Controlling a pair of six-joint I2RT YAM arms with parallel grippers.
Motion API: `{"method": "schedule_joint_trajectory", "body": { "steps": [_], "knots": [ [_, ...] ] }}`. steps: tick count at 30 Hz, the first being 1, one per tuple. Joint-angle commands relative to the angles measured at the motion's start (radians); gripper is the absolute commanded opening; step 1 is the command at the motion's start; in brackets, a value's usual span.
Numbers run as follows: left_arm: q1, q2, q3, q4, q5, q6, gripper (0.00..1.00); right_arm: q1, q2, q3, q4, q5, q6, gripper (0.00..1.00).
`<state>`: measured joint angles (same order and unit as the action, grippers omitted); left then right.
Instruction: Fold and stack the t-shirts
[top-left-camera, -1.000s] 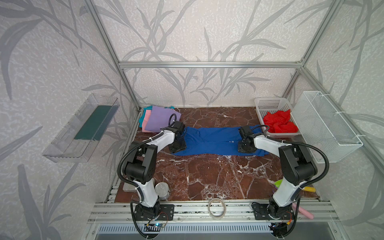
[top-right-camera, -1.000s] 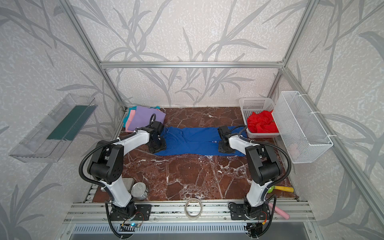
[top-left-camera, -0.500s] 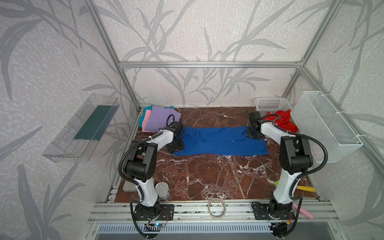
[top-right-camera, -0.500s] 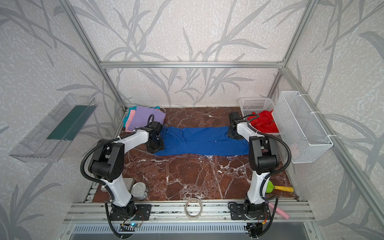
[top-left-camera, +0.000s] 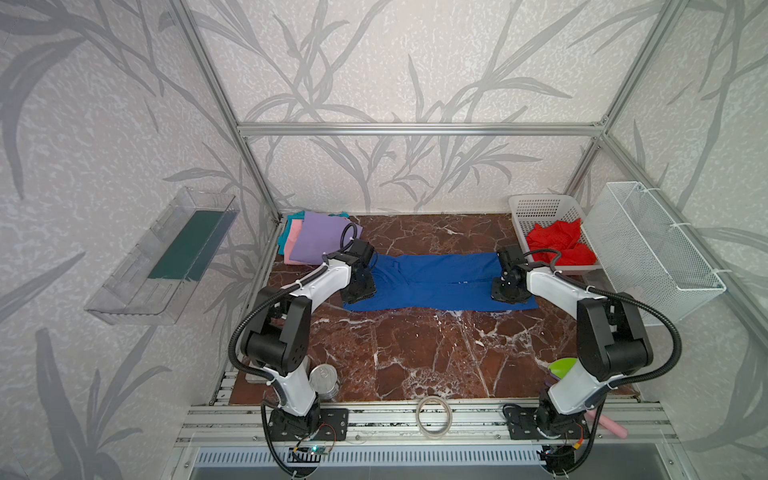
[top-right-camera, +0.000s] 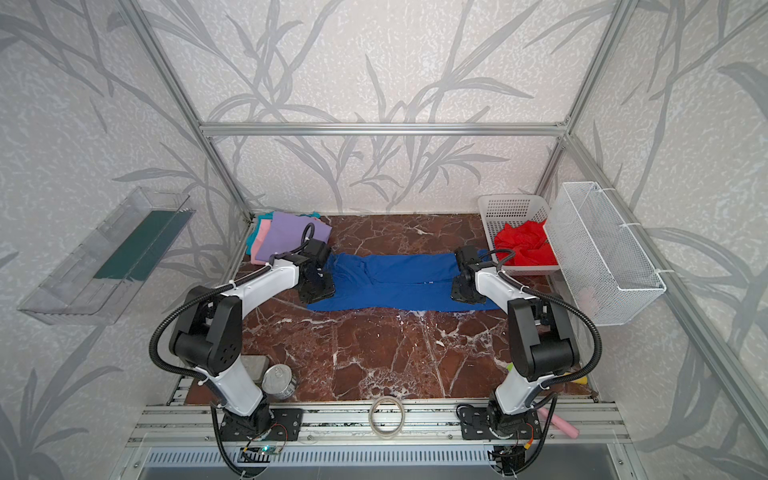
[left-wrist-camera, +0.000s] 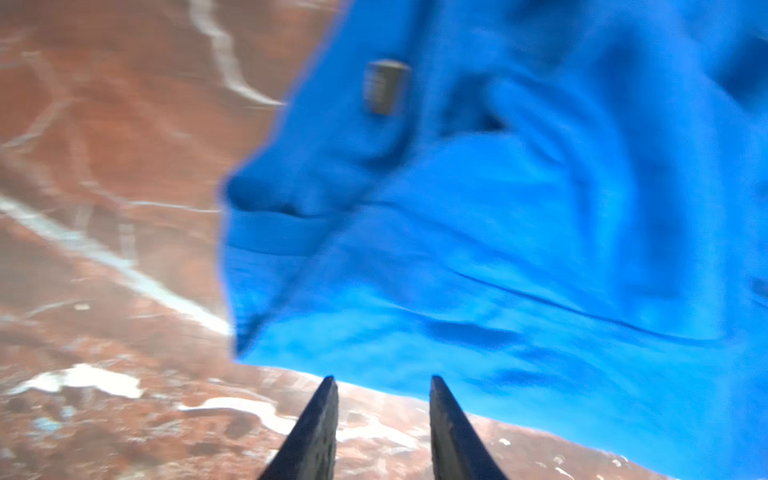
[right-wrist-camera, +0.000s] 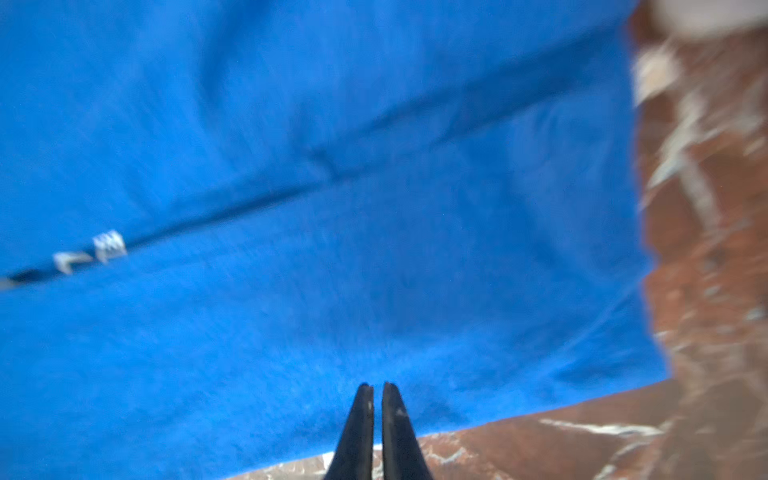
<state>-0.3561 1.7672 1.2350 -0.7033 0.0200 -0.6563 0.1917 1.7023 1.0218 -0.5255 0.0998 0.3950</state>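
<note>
Both top views are brightly, evenly lit and sharp; soft shadows are cast on the red-brown marbled surface (top-left-camera: 415, 353). In both wrist views the royal blue cloth t-shirt (left-wrist-camera: 498, 249) is motion-blurred.

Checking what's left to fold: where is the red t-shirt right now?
In both top views, the red t-shirt lies crumpled in the white perforated basket at the table's back right, beside the wire basket.

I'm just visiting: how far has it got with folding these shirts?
Done: the folded stack, lavender on top, sits in the back left corner. In hand: the blue shirt lies folded into a long strip, the left claw open at one end, the right claw shut at the other. Left: finishing and stacking it, then the red shirt, crumpled in the white basket.
</note>
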Motion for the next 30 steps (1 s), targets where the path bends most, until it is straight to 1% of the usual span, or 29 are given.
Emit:
{"method": "schedule_joint_trajectory", "body": {
  "steps": [1,3,5,7,9,13,18,21,23,26,28,29,30],
  "knots": [
    [-0.048,0.045,0.118,-0.027,-0.032,-0.006,0.37,-0.001,0.047,-0.043,0.002,-0.079,0.026,0.08],
    [-0.071,0.1,0.179,-0.034,-0.058,-0.005,0.36,-0.001,0.052,-0.063,0.017,-0.091,0.04,0.08],
    [-0.073,0.186,0.245,-0.095,-0.08,-0.034,0.3,0.0,0.044,-0.084,0.025,-0.102,0.047,0.08],
    [-0.073,0.241,0.267,-0.11,-0.086,-0.053,0.26,0.004,0.021,-0.111,0.031,-0.106,0.047,0.08],
    [-0.073,0.278,0.277,-0.103,-0.088,-0.061,0.26,0.013,-0.005,-0.147,0.035,-0.106,0.047,0.08],
    [-0.075,0.367,0.354,-0.121,-0.09,-0.056,0.26,0.049,-0.087,-0.228,0.028,-0.103,0.061,0.08],
    [-0.083,0.481,0.506,-0.115,-0.063,-0.022,0.27,0.135,-0.195,-0.318,0.008,-0.113,0.118,0.08],
    [-0.084,0.603,0.676,-0.11,-0.023,0.027,0.31,0.229,-0.249,-0.369,0.012,-0.121,0.166,0.08],
    [-0.083,0.715,0.859,-0.141,0.011,0.059,0.33,0.313,-0.276,-0.4,0.025,-0.123,0.209,0.08],
    [-0.083,0.89,1.18,-0.205,0.112,0.086,0.34,0.452,-0.299,-0.433,0.091,-0.144,0.236,0.08],
    [-0.083,0.982,1.376,-0.228,0.174,0.087,0.35,0.526,-0.29,-0.434,0.148,-0.171,0.27,0.08],
    [-0.082,1.011,1.447,-0.217,0.203,0.086,0.36,0.55,-0.277,-0.423,0.171,-0.185,0.271,0.08],
    [-0.083,1.019,1.477,-0.195,0.22,0.082,0.38,0.564,-0.263,-0.406,0.187,-0.203,0.268,0.08]
  ]
}}
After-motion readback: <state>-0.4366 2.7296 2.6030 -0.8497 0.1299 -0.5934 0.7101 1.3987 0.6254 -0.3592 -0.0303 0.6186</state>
